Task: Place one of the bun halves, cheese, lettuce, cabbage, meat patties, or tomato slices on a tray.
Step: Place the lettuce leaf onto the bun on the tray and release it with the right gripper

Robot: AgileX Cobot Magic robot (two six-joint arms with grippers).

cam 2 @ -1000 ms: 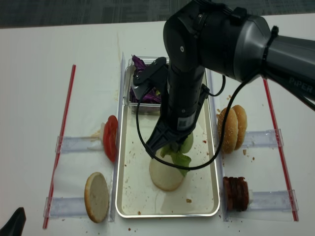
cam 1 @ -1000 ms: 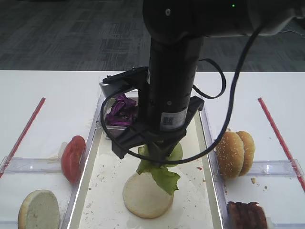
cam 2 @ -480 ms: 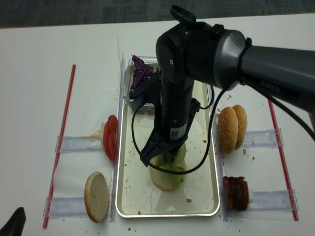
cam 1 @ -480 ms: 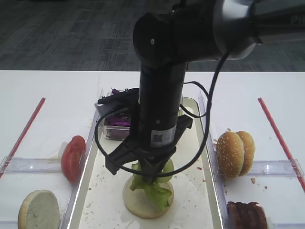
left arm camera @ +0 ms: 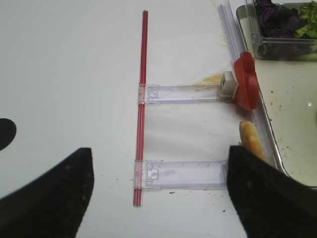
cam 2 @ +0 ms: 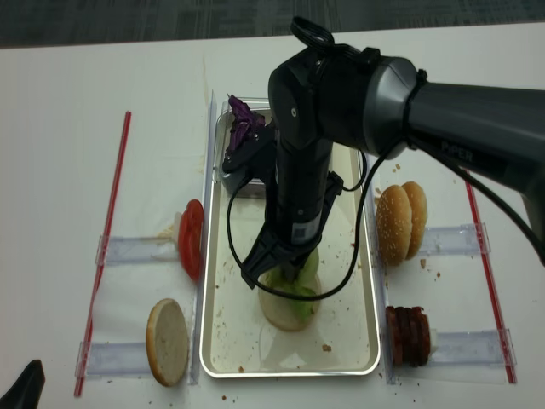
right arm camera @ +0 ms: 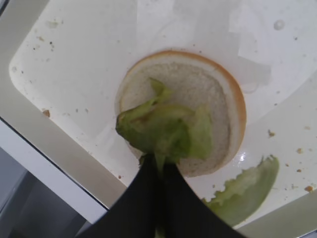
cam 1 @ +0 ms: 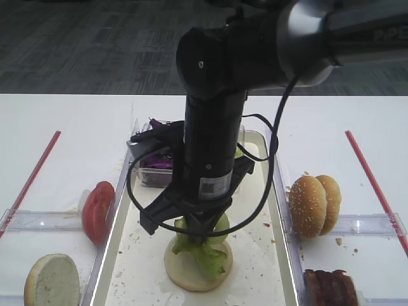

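The off-white tray [cam 1: 137, 268] lies in the middle of the table with a pale bun half [cam 1: 185, 275] on it, cut face up. My right gripper [cam 1: 201, 231] points straight down over that bun and is shut on a bunch of light green lettuce [cam 1: 204, 253]. The leaves rest on the bun's face. In the right wrist view the dark fingertips pinch the lettuce [right arm camera: 161, 126] at its stem, above the bun half [right arm camera: 220, 94]. A second lettuce piece [right arm camera: 247, 186] hangs from my right gripper beside the bun. My left gripper [left arm camera: 158, 193] hangs open over the table left of the tray, with nothing between its fingers.
A clear tub of purple cabbage [cam 1: 156, 160] stands at the tray's far end. Tomato slices [cam 1: 97, 210] and a bun half [cam 1: 52, 280] stand in clear holders on the left. Sesame buns [cam 1: 313, 205] and meat patties [cam 1: 330, 287] are on the right. Red strips [cam 1: 32, 178] flank both sides.
My right gripper has come down and toward the near end of the tray with the lettuce, which hung above the bun half a second ago and now rests on it.
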